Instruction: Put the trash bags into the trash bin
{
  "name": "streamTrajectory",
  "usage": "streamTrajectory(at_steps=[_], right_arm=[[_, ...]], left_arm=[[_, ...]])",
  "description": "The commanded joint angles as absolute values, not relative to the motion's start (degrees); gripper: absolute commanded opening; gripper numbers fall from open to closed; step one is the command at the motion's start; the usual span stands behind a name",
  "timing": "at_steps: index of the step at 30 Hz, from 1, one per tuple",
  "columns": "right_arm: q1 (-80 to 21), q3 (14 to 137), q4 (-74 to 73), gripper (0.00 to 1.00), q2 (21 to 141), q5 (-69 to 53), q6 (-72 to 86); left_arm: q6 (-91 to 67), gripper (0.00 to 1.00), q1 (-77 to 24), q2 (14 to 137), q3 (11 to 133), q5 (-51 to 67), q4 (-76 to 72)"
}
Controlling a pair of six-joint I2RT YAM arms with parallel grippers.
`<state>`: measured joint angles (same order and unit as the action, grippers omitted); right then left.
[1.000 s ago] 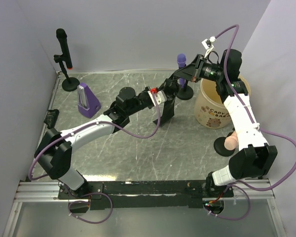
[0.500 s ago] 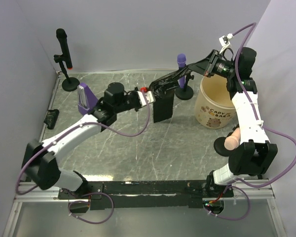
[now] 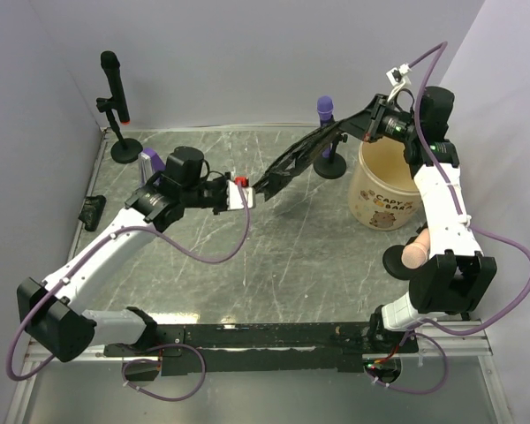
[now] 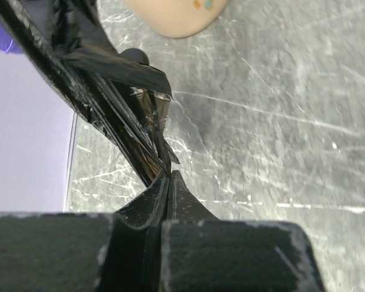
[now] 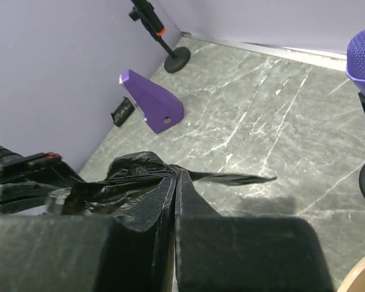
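1. Trash bags [image 3: 293, 159], thin glossy black crinkled plastic film, hang in the air as a drawn-out band in the upper middle of the overhead view. Whether the band is one bag or several folded together I cannot tell.
2. The left gripper [image 4: 168, 179] has its jaws pressed fully together on the lower end of the film. In its wrist view the pleated plastic runs from the fingertips to the upper left of the frame.
3. The right gripper [image 5: 174, 182] is likewise clamped on the higher end. Bunched film spills out of it to the left, across the middle of its wrist view.
4. The round tapered tan trash bin [image 3: 371, 190], with a cartoon print on its side, stands at the right of the overhead view. It is just below and to the right of the right gripper. The film's upper end is near the bin's rim, but none of it lies inside.
5. My judgement on handling:
   - The film is very light, floppy and slick, and holds no shape of its own.
   - A freed end will probably sag and drape.
   - A single layer may slide out of a pinch, so the surest hold is a gathered, crumpled clump of several layers, as both jaws have now.
6. A purple microphone on a round black base [image 3: 325, 110] stands just left of the bin, beneath the stretched film. Trailing plastic could catch on it.
7. A purple wedge-shaped block [image 5: 153, 104] sits well apart, at the left.
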<state>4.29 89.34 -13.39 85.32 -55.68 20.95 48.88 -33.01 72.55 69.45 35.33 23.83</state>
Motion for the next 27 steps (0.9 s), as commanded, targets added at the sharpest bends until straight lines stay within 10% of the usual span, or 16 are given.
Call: streamTrajectory(at_steps=[1, 15, 20, 27], right_arm=[[4.75, 92.19, -13.97, 0.0, 84.9, -52.12, 15.3], [-3.42, 93.07, -25.3, 0.0, 79.02, -49.05, -19.68], [-5.36, 91.68, -30.05, 0.48, 79.01, -43.43, -19.87], [-4.92, 87.29, -30.85, 0.63, 73.05, -45.42, -18.46]], left_arm=[[55.45, 0.01, -31.64, 69.09, 70.75, 38.06, 33.83], [48.79, 0.01, -25.22, 65.13, 68.38, 36.21, 19.17], [40.09, 0.01, -25.22, 70.38, 79.6, 40.77, 21.87], [22.96, 0.01, -24.61, 78.92, 94.38, 40.87, 29.36]])
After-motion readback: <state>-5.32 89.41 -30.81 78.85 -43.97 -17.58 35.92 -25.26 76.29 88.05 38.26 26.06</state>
